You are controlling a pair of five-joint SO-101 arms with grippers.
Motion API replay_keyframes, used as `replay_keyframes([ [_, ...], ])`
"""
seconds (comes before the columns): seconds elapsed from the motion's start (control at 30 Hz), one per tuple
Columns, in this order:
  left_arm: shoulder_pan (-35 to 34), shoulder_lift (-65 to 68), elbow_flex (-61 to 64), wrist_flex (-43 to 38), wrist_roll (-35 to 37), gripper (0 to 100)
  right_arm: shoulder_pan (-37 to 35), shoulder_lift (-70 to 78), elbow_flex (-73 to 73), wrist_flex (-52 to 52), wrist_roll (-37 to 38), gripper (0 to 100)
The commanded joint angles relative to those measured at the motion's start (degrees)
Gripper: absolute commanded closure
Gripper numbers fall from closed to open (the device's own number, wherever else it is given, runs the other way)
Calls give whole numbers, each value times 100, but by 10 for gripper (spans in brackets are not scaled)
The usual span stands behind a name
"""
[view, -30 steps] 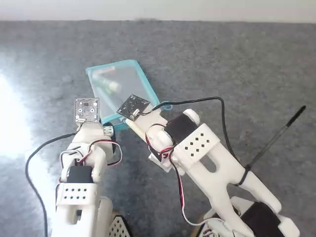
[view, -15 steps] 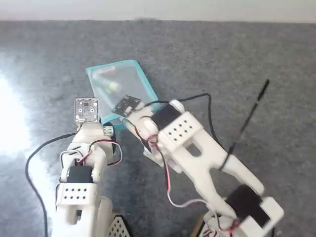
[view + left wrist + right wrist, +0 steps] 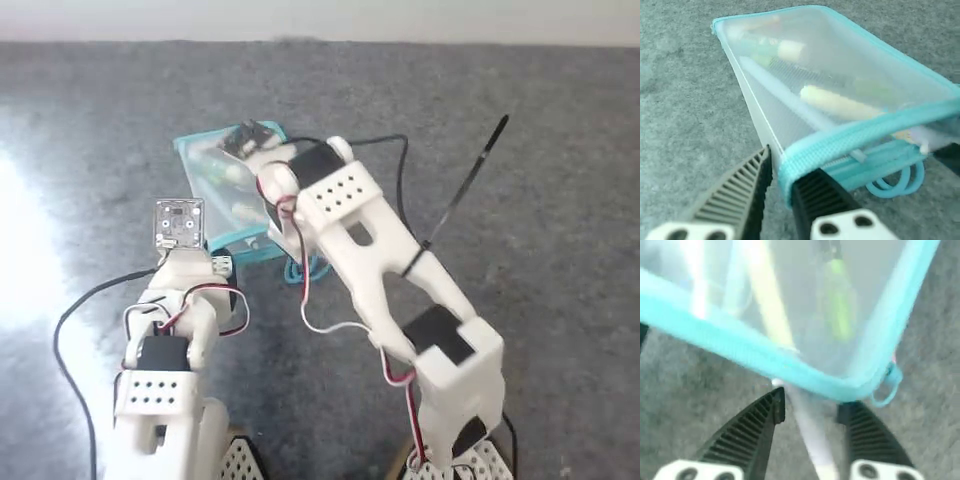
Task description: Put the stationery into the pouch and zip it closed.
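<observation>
Pouch (image 3: 850,60) of clear plastic with teal trim lies flat on the grey bench (image 3: 520,90), out ahead of my two arms, and my right arm is stretched over it. My left tool (image 3: 782,167) is clenched on the pouch's near corner: the teal zip edge (image 3: 865,132) runs down between the two ribbed fingers (image 3: 742,192) and is pinched there. Through the clear wall I can see stationery inside: a yellow pen (image 3: 840,104) near the zip edge, a green marker (image 3: 782,50) with a cream cap toward the far end, and a long white stick (image 3: 770,87) lying along the side seam. A teal loop (image 3: 895,182) hangs from the pouch's zip end and rests on the bench just beside my right tool.

My right tool (image 3: 811,400) is released, its fingers spread, and it hovers right at the zip edge near the corner with the loop. A pale pen (image 3: 812,450) lies lengthwise in the gap between them, touching neither finger as far as I can see. Its front end meets the teal edge, but I cannot tell whether it is inside the mouth. A black strap end (image 3: 470,180) sticks up from my right arm, above the bench
</observation>
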Motion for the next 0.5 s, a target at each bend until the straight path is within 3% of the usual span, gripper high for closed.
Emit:
replay_keyframes([
  [0.0, 105, -79, -22, -114, -35, 986, 66, 180, -1248, 66, 18, 687],
  [0.23, 79, -79, -40, -114, -35, 986, 119, -382, -2426, 1138, 18, 677],
  [0.47, -123, -79, -75, -114, -35, 987, 444, -2167, -1116, 998, 62, 677],
])
